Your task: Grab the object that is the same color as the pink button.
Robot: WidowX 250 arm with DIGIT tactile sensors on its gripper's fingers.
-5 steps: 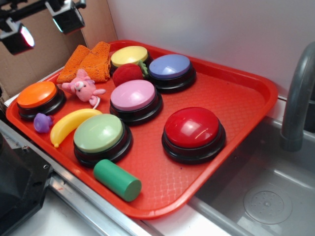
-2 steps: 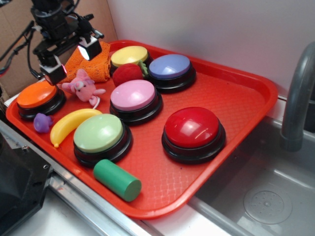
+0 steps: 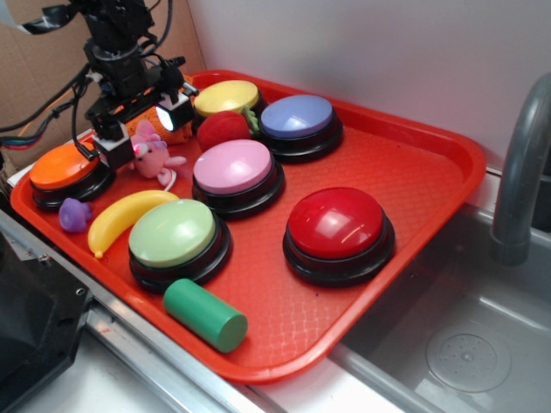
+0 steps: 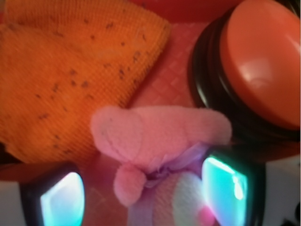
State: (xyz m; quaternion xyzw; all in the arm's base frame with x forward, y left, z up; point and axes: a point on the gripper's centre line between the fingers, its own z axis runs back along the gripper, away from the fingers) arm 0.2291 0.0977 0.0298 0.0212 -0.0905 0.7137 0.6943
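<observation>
The small fuzzy pink plush toy (image 3: 153, 153) lies on the red tray (image 3: 413, 163) between the orange button (image 3: 65, 165) and the pink button (image 3: 232, 166). My gripper (image 3: 145, 131) is right above the toy, jaws open, one finger on each side of it. In the wrist view the toy (image 4: 157, 136) sits between the two lit fingertips (image 4: 221, 186), and my gripper (image 4: 143, 195) is open around it without squeezing it. Part of the toy is hidden by the gripper in the exterior view.
An orange cloth (image 3: 176, 90) lies behind the toy and also fills the upper left of the wrist view (image 4: 70, 70). Nearby are a red plush ball (image 3: 224, 129), yellow, lilac, red and green buttons, a banana (image 3: 125, 217), a small purple toy (image 3: 74, 215), a green cylinder (image 3: 205, 314). A sink and faucet (image 3: 521, 181) are at the right.
My gripper has come down and to the right, from above the tray's back left corner to just over the pink plush toy. The toy has not moved.
</observation>
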